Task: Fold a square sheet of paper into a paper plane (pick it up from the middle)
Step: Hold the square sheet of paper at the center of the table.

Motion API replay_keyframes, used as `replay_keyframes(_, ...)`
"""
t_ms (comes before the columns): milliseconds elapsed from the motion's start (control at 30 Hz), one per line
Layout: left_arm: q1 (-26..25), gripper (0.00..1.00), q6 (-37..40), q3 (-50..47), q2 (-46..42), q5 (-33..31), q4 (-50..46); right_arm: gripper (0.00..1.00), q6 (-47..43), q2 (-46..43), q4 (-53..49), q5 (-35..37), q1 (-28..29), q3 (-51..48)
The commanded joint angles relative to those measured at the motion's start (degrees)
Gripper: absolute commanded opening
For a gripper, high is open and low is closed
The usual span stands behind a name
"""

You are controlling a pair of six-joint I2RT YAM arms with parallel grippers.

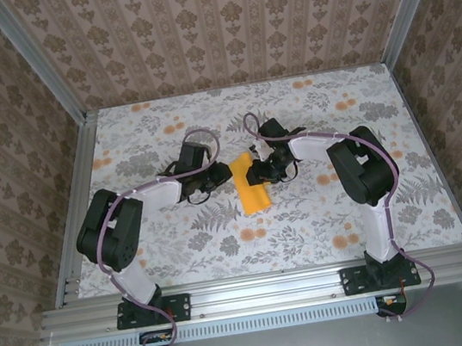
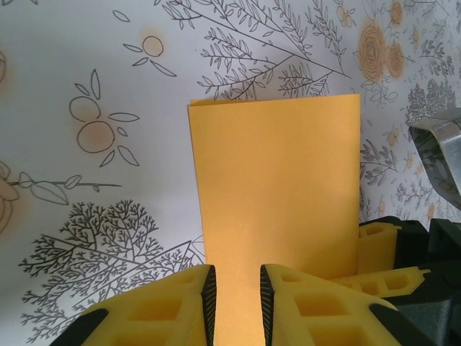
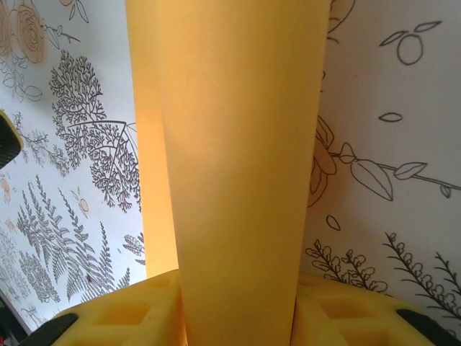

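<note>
The square sheet of paper [image 1: 254,191], bright orange-yellow, lies mid-table doubled over into an upright rectangle [image 2: 277,180]. My left gripper [image 1: 221,174] is at its left side. In the left wrist view its jaws [image 2: 238,303] stand a narrow gap apart over the paper's near edge, with flat paper showing through the gap. My right gripper [image 1: 258,169] is at the sheet's upper right. A raised, curved flap of the sheet [image 3: 230,144] fills the space between its jaws [image 3: 238,317] from pad to pad. The paper plane is so far only this folded sheet.
The table [image 1: 182,250] has a floral cloth and is boxed in by aluminium rails [image 1: 266,288] and patterned walls. The right arm's yellow fingers [image 2: 378,245] and a metal bracket [image 2: 439,155] sit close beside the left gripper.
</note>
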Motion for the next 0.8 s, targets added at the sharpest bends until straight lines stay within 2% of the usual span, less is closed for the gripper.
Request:
replay_keyframes(0,-0.7,0.26,0.0,1.8,1.4,1.2,-0.6,0.37,1.1,5.6,-4.2,8.5,0.1,-1.7)
replay_keyframes(300,-0.8,0.25,-0.3,1.6,1.1,-0.3,-0.9,0.35,3.0,6.6,-4.7,10.0,0.1,-1.3)
replay_keyframes(767,-0.9,0.25,-0.3,2.6,1.9,0.7,-0.8,0.41,3.7,7.8,-5.8,11.4,0.1,-0.4)
